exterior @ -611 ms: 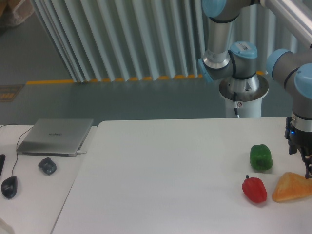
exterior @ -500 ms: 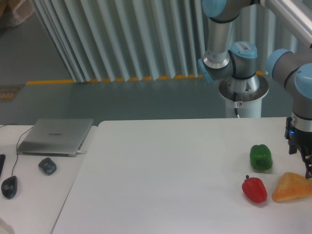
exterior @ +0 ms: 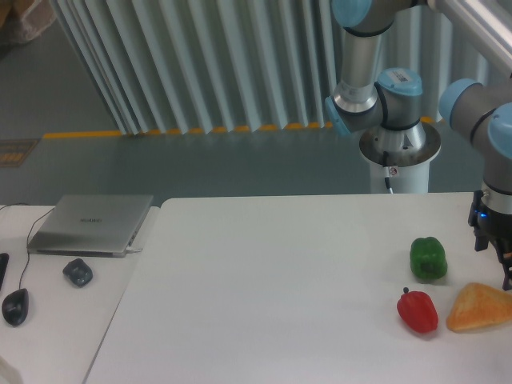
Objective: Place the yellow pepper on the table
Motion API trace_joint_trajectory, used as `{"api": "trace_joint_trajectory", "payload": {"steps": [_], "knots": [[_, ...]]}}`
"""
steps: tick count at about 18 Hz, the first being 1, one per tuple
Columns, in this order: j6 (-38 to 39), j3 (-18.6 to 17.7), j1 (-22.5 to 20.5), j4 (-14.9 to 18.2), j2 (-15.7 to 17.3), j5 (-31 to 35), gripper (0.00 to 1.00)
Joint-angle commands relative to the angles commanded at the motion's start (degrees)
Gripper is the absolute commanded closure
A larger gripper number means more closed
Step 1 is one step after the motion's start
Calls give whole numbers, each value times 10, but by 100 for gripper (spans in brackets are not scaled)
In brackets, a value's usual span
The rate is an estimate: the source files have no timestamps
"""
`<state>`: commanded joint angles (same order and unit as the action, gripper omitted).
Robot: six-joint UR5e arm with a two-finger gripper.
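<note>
The gripper (exterior: pixel 504 268) is at the far right edge of the picture, high over the table (exterior: pixel 264 280). Only part of it shows, dark, with a small blue light on it. The rest is cut off by the edge, so I cannot tell if its fingers are wide, narrow, or holding something.

Below the gripper lies an orange-yellow wedge (exterior: pixel 478 308) that looks like bread. I cannot tell how far the gripper's tip is from the top of it, or if they touch.

Just left of the wedge is a red pepper (exterior: pixel 418 310) with a little dark stem. A bit behind the red one sits a green pepper (exterior: pixel 428 258). They are near each other but apart.

I do not see the yellow pepper anywhere.

The arm (exterior: pixel 376 80) is grey with light blue caps. It stands on a round base behind the table and bends over to the right side.

To the left is a smaller white desk (exterior: pixel 48 320). On it lie a closed grey laptop (exterior: pixel 92 224), a dark lump (exterior: pixel 78 272) in front of the laptop, and a black mouse (exterior: pixel 14 306) with a cord.

Behind all this is a wall of grey slats and a floor with a yellow line.
</note>
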<state>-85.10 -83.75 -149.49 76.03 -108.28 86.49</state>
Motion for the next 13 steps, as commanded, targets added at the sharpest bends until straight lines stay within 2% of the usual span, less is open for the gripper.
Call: {"api": "trace_joint_trajectory", "payload": {"steps": [4, 8, 9, 13], "knots": [[62, -5, -47, 1, 30, -13, 0], [194, -5, -73, -7, 32, -33, 0], [241, -6, -84, -30, 33, -38, 0], [331, -9, -111, -69, 29, -42, 0]]}}
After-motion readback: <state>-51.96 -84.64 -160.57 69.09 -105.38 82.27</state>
